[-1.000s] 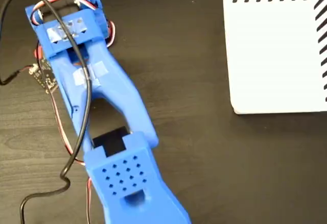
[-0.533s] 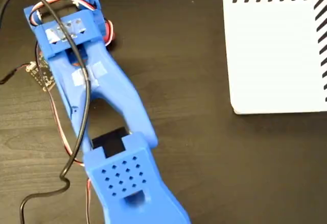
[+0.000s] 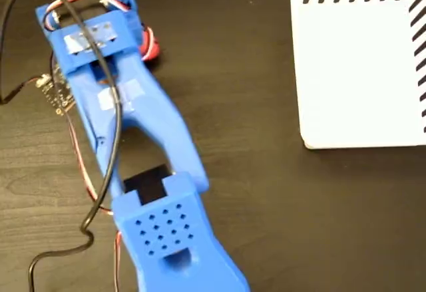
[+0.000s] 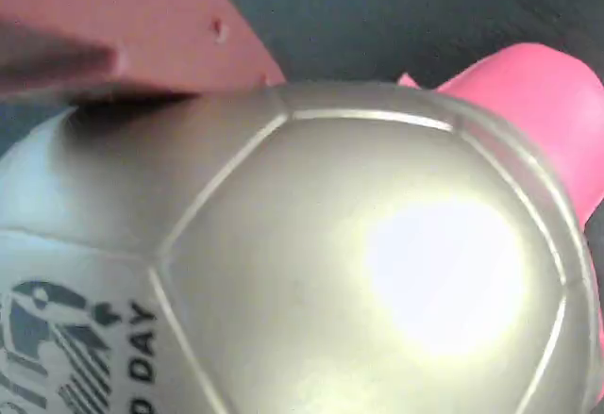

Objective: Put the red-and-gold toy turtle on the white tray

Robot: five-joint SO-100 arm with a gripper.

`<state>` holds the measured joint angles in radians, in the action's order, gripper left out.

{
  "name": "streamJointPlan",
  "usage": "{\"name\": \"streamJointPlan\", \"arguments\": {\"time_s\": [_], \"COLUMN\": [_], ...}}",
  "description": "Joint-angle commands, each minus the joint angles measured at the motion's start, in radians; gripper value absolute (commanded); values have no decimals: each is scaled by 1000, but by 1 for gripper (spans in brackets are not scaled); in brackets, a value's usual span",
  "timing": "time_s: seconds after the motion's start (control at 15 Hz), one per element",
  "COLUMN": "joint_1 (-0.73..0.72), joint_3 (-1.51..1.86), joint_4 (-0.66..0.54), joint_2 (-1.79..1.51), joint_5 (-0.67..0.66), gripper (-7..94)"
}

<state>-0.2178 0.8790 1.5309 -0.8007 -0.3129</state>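
The red-and-gold toy turtle [image 4: 359,273] fills the wrist view. I see its shiny domed shell with black print at the lower left and its pink-red head [image 4: 538,103] at the upper right. One flat reddish finger [image 4: 142,18] lies against the shell's upper left; the other finger is out of frame. In the fixed view my blue gripper [image 3: 93,36] sits at the upper left and covers the turtle, leaving only a red bit [image 3: 152,50] visible at its right edge. The white tray [image 3: 359,72], with black stripes along its edges, lies at the upper right, far from the gripper.
The blue arm [image 3: 160,205] runs diagonally from the bottom centre to the upper left. A black cable [image 3: 113,139] and red-white wires trail beside it, and a small circuit board [image 3: 56,92] sits at its left. Dark wood tabletop [image 3: 253,172] lies between arm and tray.
The gripper end of the arm has shifted slightly right and up. The red bit at its right edge shows more than before. The tray has not moved.
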Motion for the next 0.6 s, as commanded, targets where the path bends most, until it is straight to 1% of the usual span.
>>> {"name": "streamJointPlan", "arguments": {"time_s": [0.0, 0.33, 0.53], "joint_1": [-5, 35, 141], "joint_3": [-15, 153, 169], "joint_4": [-6, -14, 54], "joint_2": [-252, -548, -716], "joint_5": [34, 57, 41], "gripper": [0, 0, 0]}}
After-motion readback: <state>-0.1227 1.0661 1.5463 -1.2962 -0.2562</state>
